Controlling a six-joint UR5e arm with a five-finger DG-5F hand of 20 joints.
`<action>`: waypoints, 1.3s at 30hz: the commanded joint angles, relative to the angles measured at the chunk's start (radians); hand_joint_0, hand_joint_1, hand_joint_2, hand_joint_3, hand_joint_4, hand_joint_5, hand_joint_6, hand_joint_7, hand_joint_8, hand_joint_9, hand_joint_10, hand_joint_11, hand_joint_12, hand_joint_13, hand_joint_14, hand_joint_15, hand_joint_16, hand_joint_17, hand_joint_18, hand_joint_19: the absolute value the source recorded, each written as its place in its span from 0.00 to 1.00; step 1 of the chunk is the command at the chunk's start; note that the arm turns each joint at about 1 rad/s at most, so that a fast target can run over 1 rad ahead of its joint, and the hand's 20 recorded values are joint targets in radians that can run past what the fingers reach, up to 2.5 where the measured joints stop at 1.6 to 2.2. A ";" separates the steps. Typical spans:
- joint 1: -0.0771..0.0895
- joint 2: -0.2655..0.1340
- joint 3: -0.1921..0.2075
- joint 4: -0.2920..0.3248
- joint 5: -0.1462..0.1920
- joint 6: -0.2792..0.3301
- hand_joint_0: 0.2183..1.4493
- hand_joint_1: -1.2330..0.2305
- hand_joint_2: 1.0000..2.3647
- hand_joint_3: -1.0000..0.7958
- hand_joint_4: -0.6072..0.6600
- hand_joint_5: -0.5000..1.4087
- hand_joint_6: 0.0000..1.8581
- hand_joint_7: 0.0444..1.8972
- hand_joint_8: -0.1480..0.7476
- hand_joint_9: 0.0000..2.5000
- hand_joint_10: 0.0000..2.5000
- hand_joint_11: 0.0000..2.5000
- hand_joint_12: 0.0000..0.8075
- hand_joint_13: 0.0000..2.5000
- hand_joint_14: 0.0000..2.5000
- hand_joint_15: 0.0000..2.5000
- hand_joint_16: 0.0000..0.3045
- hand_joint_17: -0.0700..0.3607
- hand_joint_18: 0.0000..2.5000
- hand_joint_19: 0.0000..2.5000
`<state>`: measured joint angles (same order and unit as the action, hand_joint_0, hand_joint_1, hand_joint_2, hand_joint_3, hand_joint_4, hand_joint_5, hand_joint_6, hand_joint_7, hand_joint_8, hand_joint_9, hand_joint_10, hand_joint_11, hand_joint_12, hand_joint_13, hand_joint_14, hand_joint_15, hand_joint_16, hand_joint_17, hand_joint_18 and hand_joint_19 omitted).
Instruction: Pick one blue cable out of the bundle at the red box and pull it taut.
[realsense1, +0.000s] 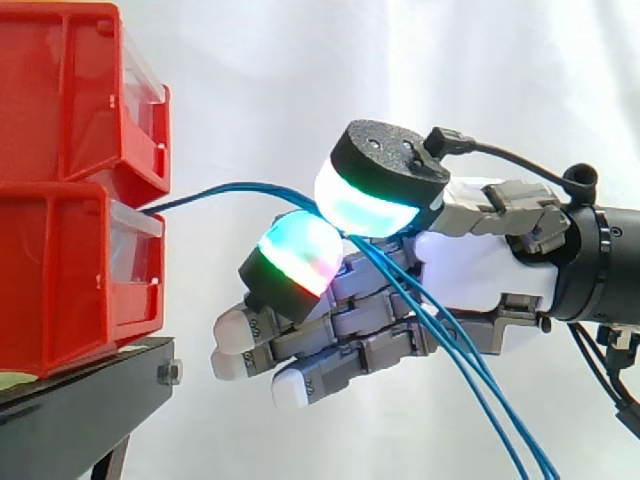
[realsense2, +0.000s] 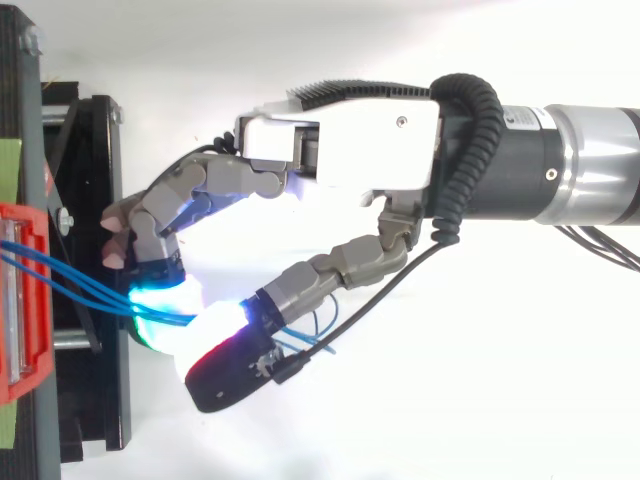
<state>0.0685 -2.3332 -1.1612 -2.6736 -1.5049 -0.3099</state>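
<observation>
Blue cables (realsense1: 220, 192) come out between the two stacked red bins (realsense1: 60, 280) at the left and arc across to my hand (realsense1: 470, 260). Two glowing pads (realsense1: 375, 205) are pinched together on them; how many strands lie in the pinch I cannot tell. Behind the pinch, several blue strands (realsense1: 480, 380) hang down toward the lower right. The span from the bin to the pads is slightly bowed. From above, the cables (realsense2: 70, 280) fan from the red box (realsense2: 20, 380) and converge at the glowing pads (realsense2: 165, 320) of the hand (realsense2: 340, 140). The other fingers curl loosely below.
The red bins sit on a black stand (realsense1: 80, 400) whose frame (realsense2: 95, 200) lies just under the fingertips in the top view. A white curtain fills the background. The arm reaches in from the right.
</observation>
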 joint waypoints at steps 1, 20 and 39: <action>-0.001 0.000 0.000 0.000 0.000 0.000 0.31 0.32 0.01 0.42 0.68 0.19 0.46 0.51 0.53 0.28 0.00 0.13 0.45 0.18 0.00 0.05 0.20 0.48 0.22 0.11; 0.000 0.000 0.000 0.000 0.000 0.000 0.31 0.17 0.00 0.28 0.67 0.18 0.47 0.48 0.49 0.25 0.00 0.13 0.44 0.17 0.00 0.04 0.20 0.48 0.22 0.09; 0.000 0.000 0.000 0.000 0.000 -0.003 0.30 0.36 0.01 0.41 0.65 0.19 0.45 0.52 0.53 0.30 0.00 0.14 0.45 0.19 0.00 0.06 0.20 0.48 0.22 0.12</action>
<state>0.0688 -2.3332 -1.1613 -2.6736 -1.5048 -0.3124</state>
